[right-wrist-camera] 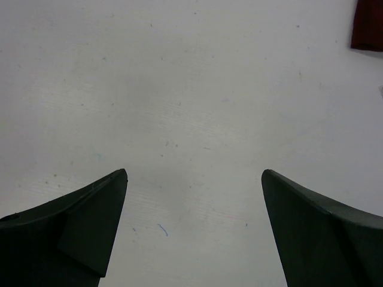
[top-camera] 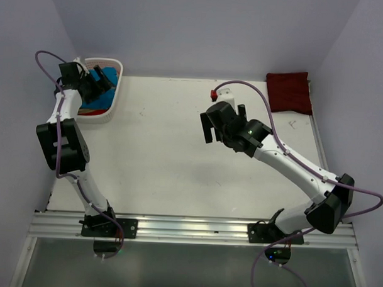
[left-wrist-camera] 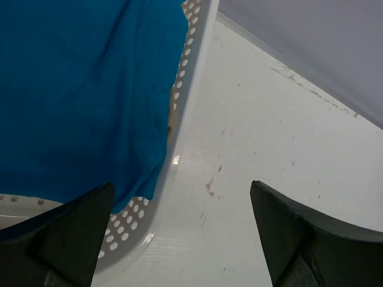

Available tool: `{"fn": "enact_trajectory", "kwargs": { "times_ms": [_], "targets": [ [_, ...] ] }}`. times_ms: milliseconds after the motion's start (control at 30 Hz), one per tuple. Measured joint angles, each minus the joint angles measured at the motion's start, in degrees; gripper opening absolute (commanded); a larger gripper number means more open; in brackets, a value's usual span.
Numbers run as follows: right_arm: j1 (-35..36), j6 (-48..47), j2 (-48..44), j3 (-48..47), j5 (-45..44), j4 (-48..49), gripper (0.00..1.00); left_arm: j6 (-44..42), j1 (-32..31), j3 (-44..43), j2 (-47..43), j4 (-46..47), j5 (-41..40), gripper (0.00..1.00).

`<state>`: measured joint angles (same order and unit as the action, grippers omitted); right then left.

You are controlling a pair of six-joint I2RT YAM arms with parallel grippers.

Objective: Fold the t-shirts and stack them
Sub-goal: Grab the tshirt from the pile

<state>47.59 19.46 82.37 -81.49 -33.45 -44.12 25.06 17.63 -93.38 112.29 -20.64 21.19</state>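
The left arm's fingers (left-wrist-camera: 66, 239) stood wide apart and held nothing. They hung over the rim of the white basket (left-wrist-camera: 187, 89), one finger above the cloth inside it and the other above bare bench (left-wrist-camera: 281, 149) just outside its wall. Directly beneath and ahead of the inner finger lay the teal-blue t-shirt (left-wrist-camera: 78, 89), loosely bunched, filling the part of the basket in view and lapping up against the perforated wall. It looked soft and limp, with shallow creases and no clear fold line or sleeve to pick out. Red cloth showed under it at the basket's near edge.

The right arm's fingers (right-wrist-camera: 78, 233) were also spread wide and empty, poised above the open middle of the bench with nothing between or under them. Well apart from them, beyond and to their right at the far corner of the bench, lay the dark maroon t-shirt (top-camera: 289, 91). It sat flat as a tidy, roughly square packet with straight edges, so it appeared to be folded.

By that reading the job was in its early part: one shirt seemed folded and set down as the start of a stack, while the teal one remained unfolded in the basket and had yet to be lifted out, spread, folded and laid on the maroon one. A red shirt also showed in the basket.
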Motion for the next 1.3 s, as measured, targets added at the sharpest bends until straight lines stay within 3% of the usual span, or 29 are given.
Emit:
{"fn": "enact_trajectory", "kwargs": {
  "times_ms": [233, 367, 533, 967, 1067, 1167, 1200, 1300],
  "targets": [
    [-0.04, 0.11, -2.32, 0.35, -0.02, 0.09, 0.99, -1.2, -0.02, -3.28, 0.0, -0.22, -1.75, 1.0],
    [-0.04, 0.13, -3.76, 0.9, -0.02, 0.17, 0.99, -2.75, -0.15, -6.08, 0.7, -2.6, -6.78, 0.97],
    [-0.04, 0.44, -4.66, 1.27, -0.07, 0.13, 0.99, -3.96, -0.66, -15.98, 6.64, -5.46, -12.13, 0.89],
    [-0.09, 1.07, -8.66, 4.83, -1.29, -0.02, 0.99, -4.81, -1.64, -22.77, 19.08, -9.73, -15.56, 0.83],
    [-0.15, 1.11, -8.76, 5.31, -1.62, 0.02, 0.99, -5.09, -1.66, -22.93, 19.08, -9.75, -15.87, 0.74],
    [-0.15, 1.14, -8.76, 5.73, -1.66, 0.0, 0.99, -5.16, -1.66, -23.02, 19.08, -9.77, -16.15, 0.55],
    [-0.15, 1.14, -8.76, 5.88, -1.68, 0.0, 0.99, -5.16, -1.66, -22.99, 19.08, -9.77, -16.2, 0.41],
    [-0.15, 1.27, -8.59, 6.03, -1.75, 0.04, 0.99, -5.4, -1.66, -22.99, 19.08, -9.79, -16.39, 0.15]
  ]
}}
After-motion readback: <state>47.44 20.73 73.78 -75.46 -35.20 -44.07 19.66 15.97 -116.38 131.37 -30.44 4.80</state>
